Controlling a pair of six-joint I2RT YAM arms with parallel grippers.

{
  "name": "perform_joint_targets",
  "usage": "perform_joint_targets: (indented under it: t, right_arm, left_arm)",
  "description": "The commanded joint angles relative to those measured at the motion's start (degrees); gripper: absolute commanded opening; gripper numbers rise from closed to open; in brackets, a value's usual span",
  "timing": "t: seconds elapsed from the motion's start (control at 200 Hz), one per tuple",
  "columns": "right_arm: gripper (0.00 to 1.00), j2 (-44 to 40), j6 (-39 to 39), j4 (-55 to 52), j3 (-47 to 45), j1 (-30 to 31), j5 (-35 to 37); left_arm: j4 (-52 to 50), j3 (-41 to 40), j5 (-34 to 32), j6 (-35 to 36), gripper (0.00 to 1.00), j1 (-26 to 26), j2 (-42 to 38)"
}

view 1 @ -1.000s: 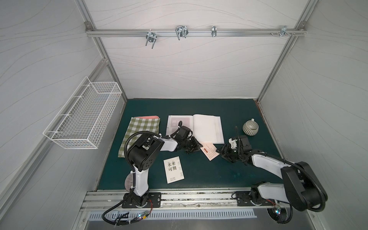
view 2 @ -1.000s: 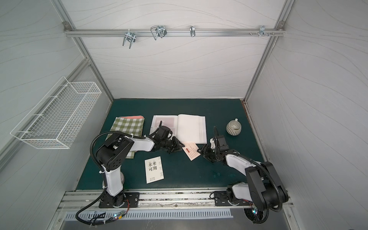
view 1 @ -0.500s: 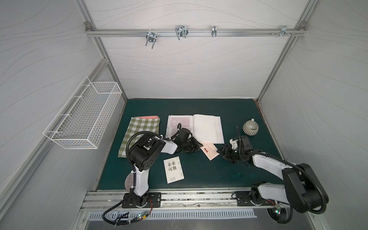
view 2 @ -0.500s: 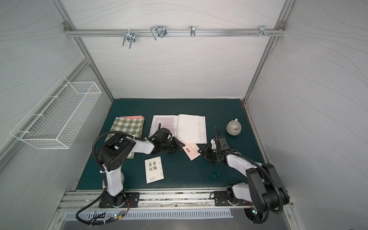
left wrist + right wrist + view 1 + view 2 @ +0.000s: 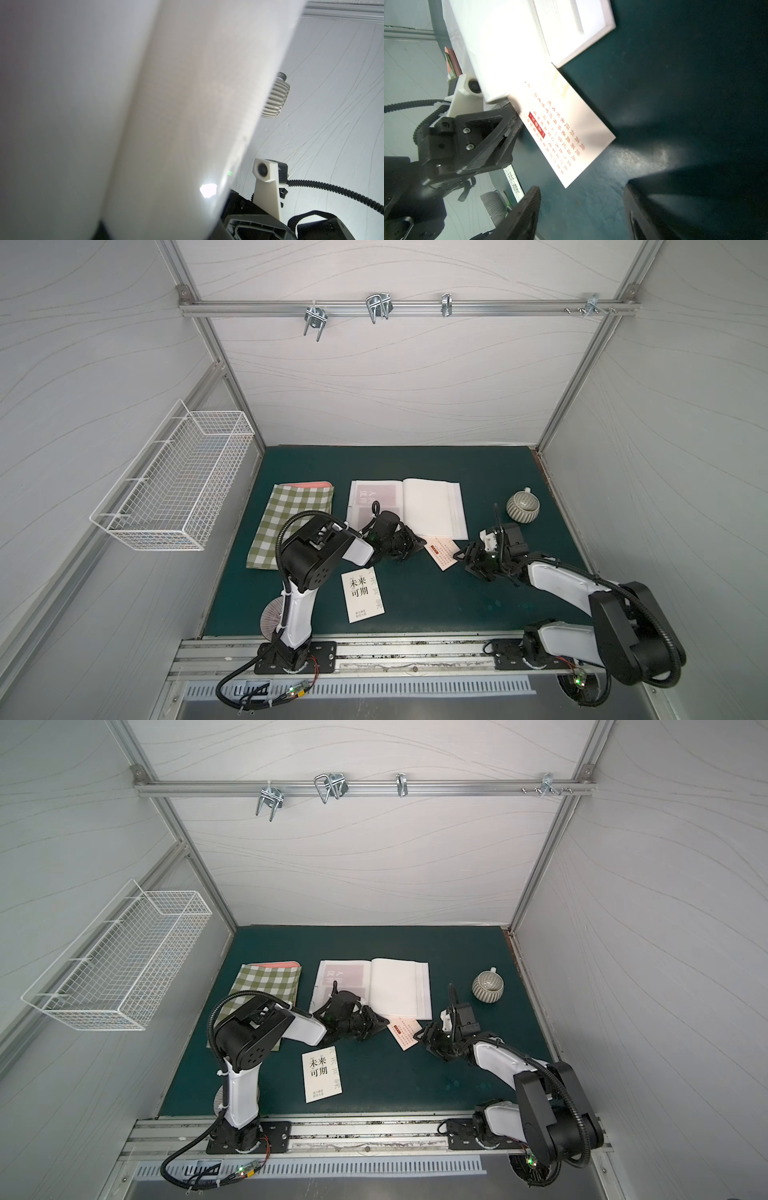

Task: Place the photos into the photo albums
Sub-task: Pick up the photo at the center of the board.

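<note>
The photo album (image 5: pixel 432 506) (image 5: pixel 397 986) lies open at the back middle, with a reddish photo (image 5: pixel 376 493) in a sleeve of its left page. My left gripper (image 5: pixel 411 546) (image 5: pixel 374 1022) is at the album's near edge. In the right wrist view its fingers (image 5: pixel 512 131) stand close together on a lifted white page (image 5: pixel 500 62). That page (image 5: pixel 145 124) fills the left wrist view and hides the jaws. A cream photo with red text (image 5: pixel 441 552) (image 5: pixel 566 128) lies flat between the grippers. My right gripper (image 5: pixel 463 560) (image 5: pixel 581 193) is open and empty just beside it. A white photo with black characters (image 5: pixel 360 593) (image 5: pixel 320 1073) lies nearer the front.
A green-and-white checked flat item (image 5: pixel 291 522) lies left of the album, with an orange edge (image 5: pixel 316 484) showing beneath it. A ribbed cup (image 5: pixel 522 508) (image 5: pixel 274 97) stands at the right. A wire basket (image 5: pixel 174 485) hangs on the left wall.
The left gripper's jaws have drawn together at the album's near edge, and the arm has barely shifted. The right arm and the white photo have not moved; the cream photo has shifted slightly back and to the right.
</note>
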Motion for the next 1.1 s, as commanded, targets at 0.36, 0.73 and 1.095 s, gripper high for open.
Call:
perform_joint_targets:
  t: [0.36, 0.73, 1.095]
  right_arm:
    - [0.67, -0.2, -1.6, -11.3, -1.2, -0.6, 3.1]
    - [0.67, -4.9, 3.1, -10.1, -1.1, -0.3, 1.6]
    - [0.66, -8.1, 17.2, 0.1, -5.8, 5.7, 4.5]
  left_arm:
    - [-4.0, -0.7, -3.2, -1.2, 0.01, -0.6, 1.4]
    - [-5.3, -1.3, -2.9, -0.3, 0.0, -1.1, -2.8]
    - [-1.4, -3.6, -0.7, -6.8, 0.0, -1.5, -5.3]
